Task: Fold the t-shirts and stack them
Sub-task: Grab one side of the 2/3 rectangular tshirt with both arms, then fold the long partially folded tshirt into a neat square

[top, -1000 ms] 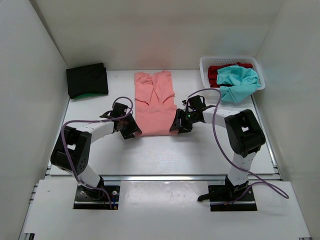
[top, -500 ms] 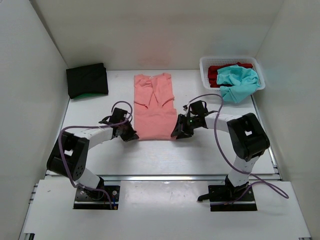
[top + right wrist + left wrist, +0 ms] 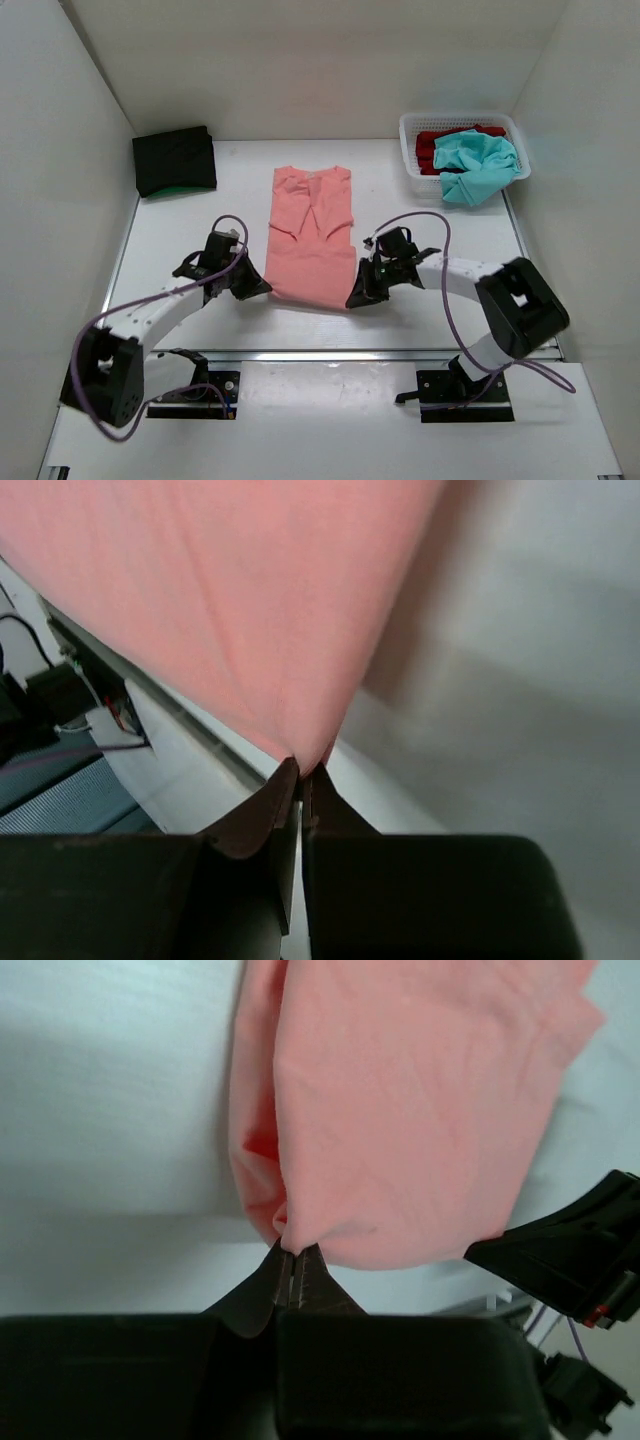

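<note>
A salmon-pink t-shirt (image 3: 311, 232) lies lengthwise mid-table, sleeves folded in. My left gripper (image 3: 262, 288) is shut on its near left hem corner (image 3: 283, 1230). My right gripper (image 3: 354, 299) is shut on the near right hem corner (image 3: 308, 755). Both corners sit lifted off the table, and the right wrist view shows the cloth (image 3: 230, 600) hanging taut from the jaws. A black t-shirt (image 3: 175, 160) lies folded at the back left over a green edge (image 3: 180, 189). A teal t-shirt (image 3: 478, 163) drapes over a red t-shirt (image 3: 432, 148) in the basket.
A white mesh basket (image 3: 412, 150) stands at the back right. White walls close in the table on the left, back and right. The table's front edge (image 3: 330, 353) runs just in front of both grippers. The right arm's black gripper (image 3: 570, 1250) shows in the left wrist view.
Both grippers closed on the pink shirt's near hem corners and drew them towards the table's front edge. The shirt slid a little nearer and its hem lifted.
</note>
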Robot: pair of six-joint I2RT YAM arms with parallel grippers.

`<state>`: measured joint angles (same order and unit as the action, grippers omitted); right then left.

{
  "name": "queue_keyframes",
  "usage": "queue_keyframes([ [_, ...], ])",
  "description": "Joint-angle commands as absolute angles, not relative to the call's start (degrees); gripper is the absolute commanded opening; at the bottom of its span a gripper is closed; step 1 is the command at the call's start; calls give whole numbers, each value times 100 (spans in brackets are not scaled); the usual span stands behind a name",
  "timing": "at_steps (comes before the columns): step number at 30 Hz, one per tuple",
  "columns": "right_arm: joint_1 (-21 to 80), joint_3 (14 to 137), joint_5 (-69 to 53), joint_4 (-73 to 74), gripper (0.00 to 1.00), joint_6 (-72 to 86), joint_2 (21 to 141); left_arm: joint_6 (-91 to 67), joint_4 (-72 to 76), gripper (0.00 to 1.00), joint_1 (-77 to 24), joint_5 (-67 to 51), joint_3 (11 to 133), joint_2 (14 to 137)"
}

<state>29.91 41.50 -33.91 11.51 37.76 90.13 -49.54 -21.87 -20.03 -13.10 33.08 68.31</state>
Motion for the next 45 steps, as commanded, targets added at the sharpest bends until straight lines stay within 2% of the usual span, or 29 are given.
queue_keyframes([
  [1,3172,3676,-3498,1406,0,4060,8115,-4852,-3047,0,-1934,-1581,2998,5927],
  [6,3410,3454,-3726,2108,0,4148,7227,-4956,-4576,0,-1836,-1731,2857,4266],
  [9,3463,3454,-3797,2582,0,4122,6830,-5272,-4965,0,-1924,-2090,2795,3597],
  [14,3279,3787,-4034,3040,0,4193,6425,-5450,-5264,0,-2118,-2452,3250,3498],
  [19,2997,4726,-4131,3470,0,3755,6784,-5125,-5160,0,-1881,-2400,3910,4182],
  [23,2585,5833,-4218,3936,0,3244,7565,-4887,-4922,0,-1504,-2356,4463,4963],
  [30,1909,7882,-4271,4535,0,2373,9410,-4895,-4123,0,-1108,-2127,5640,6493],
  [34,1513,9706,-4394,4333,0,2347,10911,-4755,-3780,0,-941,-1680,6729,8152],
  [36,1381,10750,-4377,4315,0,2356,11704,-4650,-3456,8,-774,-1425,7214,8855],
  [37,1345,11158,-4281,4368,0,2382,12325,-4649,-3315,26,-713,-1415,7529,9129],
  [39,1213,12885,-4184,4430,0,2512,13268,-4623,-2798,39,-511,-1563,8119,10172],
  [40,1195,13302,-4097,4525,16,2566,13846,-4649,-2682,48,-466,-1573,8452,10630],
  [42,1099,14847,-3982,4754,31,2794,14544,-4780,-2138,53,-265,-1941,8946,11124],
  [43,1020,15210,-3964,4885,61,2821,14781,-4920,-1936,57,-220,-2116,9121,11344],
  [44,985,15283,-3894,5017,67,2778,14888,-5009,-1873,51,-124,-2205,9210,11477],
  [45,1028,15215,-3859,5053,69,2629,14732,-5001,-1681,51,-88,-2363,9150,11496],
])
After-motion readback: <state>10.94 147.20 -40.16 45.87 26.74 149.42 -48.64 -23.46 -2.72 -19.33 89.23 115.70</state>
